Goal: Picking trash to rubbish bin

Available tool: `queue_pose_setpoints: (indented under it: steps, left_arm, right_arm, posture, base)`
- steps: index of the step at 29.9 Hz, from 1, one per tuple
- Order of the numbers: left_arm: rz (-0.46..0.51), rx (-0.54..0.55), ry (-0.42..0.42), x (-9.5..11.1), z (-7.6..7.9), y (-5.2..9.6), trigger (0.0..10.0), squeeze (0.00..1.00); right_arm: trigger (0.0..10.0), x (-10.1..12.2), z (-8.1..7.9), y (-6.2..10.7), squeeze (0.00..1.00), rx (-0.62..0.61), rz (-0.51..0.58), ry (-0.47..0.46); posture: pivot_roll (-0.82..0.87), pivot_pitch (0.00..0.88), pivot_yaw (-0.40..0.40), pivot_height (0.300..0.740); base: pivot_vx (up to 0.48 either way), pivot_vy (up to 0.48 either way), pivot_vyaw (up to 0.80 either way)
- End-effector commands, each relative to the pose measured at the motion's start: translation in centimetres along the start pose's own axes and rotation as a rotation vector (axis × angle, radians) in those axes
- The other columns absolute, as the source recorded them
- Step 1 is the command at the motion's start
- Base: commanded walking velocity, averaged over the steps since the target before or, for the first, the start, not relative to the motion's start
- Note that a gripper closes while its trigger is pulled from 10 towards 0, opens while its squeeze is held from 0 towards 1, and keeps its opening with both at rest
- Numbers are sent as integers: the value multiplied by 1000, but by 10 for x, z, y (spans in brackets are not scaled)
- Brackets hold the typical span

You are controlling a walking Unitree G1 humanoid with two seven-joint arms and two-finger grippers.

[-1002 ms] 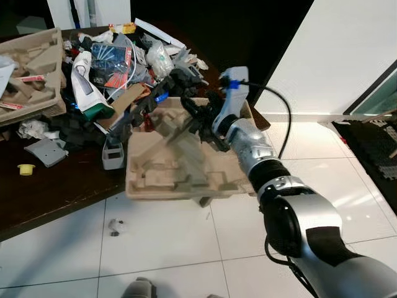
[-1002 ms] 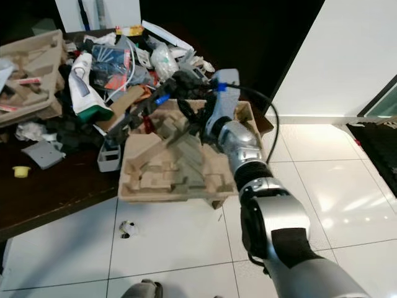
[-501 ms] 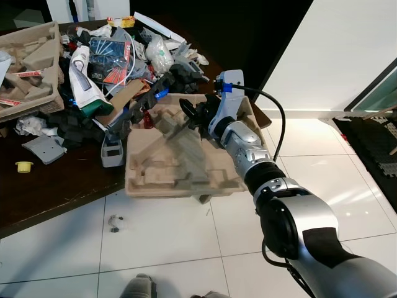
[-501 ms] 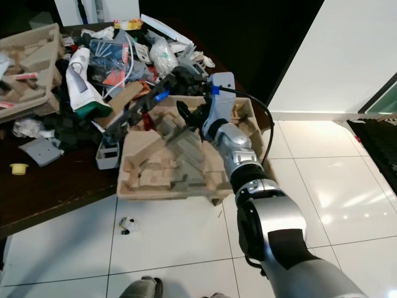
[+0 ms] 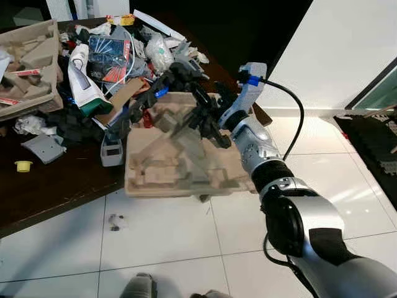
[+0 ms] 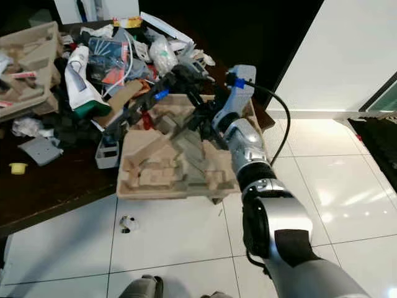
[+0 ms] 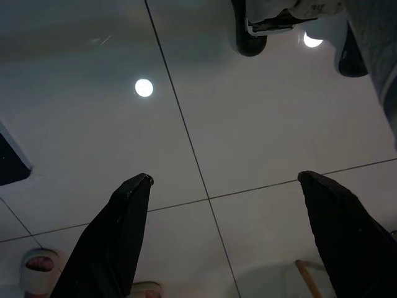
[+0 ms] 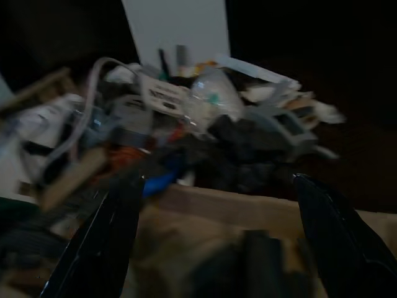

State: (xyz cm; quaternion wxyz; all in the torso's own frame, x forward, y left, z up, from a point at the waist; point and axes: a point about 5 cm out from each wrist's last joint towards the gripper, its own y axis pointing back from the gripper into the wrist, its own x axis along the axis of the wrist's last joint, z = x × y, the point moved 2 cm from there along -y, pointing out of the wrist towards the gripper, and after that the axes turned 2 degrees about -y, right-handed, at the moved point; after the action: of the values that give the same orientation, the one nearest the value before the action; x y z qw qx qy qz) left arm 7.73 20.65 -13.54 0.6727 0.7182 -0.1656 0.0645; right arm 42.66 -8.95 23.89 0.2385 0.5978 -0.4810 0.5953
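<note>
Right now my right gripper (image 5: 205, 118) hovers spread wide over the cardboard tray (image 5: 180, 155) at the table's (image 5: 56, 186) corner. I should lower squarely and clamp one rim firmly.

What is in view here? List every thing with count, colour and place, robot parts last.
moulded pulp tray: one, tan, overhanging the table's near edge.
second pulp tray: one, tan, far left of the table.
trash heap: one mixed pile of wrappers, bags and black parts, behind the near tray.
grey flat piece: one, on the table left of the heap.
yellow cap: one, on the table near its front edge.
table: one, dark brown.
floor: white tiles, with a small scrap beside the table.
right gripper: black jaws open, above the near tray.
left gripper: black jaws open, hanging over the floor.
</note>
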Motion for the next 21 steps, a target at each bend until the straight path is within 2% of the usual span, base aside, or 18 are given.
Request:
queue_pose_setpoints:
  steps: [1,2,4,6,8,12,13,14,15,21]
  left_arm:
    - [-32,-39,-18,-10,11,1,10000,0]
    - [-32,-39,-18,-10,11,1,10000,0]
    - [-31,-40,-21,-10,12,1,10000,0]
    - [-29,-41,-22,-9,13,1,10000,0]
    - [-28,-42,-23,-9,13,0,10000,0]
    - [-26,-43,-23,-8,14,0,10000,0]
    - [-26,-43,-23,-7,14,0,10000,0]
    - [-25,-43,-23,-7,14,0,10000,0]
    - [-25,-43,-22,-7,14,0,10000,0]
    - [-20,-40,-19,-5,13,0,10000,0]
  right_arm:
    - [10000,-15,9,8,0,-54,-70,45]
    - [10000,-15,9,8,0,-54,-70,45]
    - [10000,-30,9,12,0,-50,-159,73]
    - [10000,-39,5,14,0,-23,-203,69]
    - [10000,-45,2,16,0,1,-229,51]
    - [10000,-50,0,17,0,5,-258,77]
    - [2392,-51,1,17,0,-12,-261,76]
    - [2392,-52,2,17,0,-27,-262,77]
    - [0,-51,3,17,0,-37,-262,79]
    - [0,-43,10,15,0,-87,-231,63]
  posture:
    - [235,199,-135,740]
    - [235,199,-135,740]
    - [234,197,-135,740]
    - [231,196,-136,740]
    - [231,196,-136,740]
    - [228,194,-137,740]
    - [228,194,-137,740]
    - [228,194,-137,740]
    - [228,190,-139,740]
    - [231,183,-141,740]
  base:
    - [0,0,0]
    - [0,0,0]
    - [0,0,0]
    - [0,0,0]
    - [0,0,0]
    - [0,0,0]
    - [0,0,0]
    - [0,0,0]
    - [0,0,0]
    - [0,0,0]
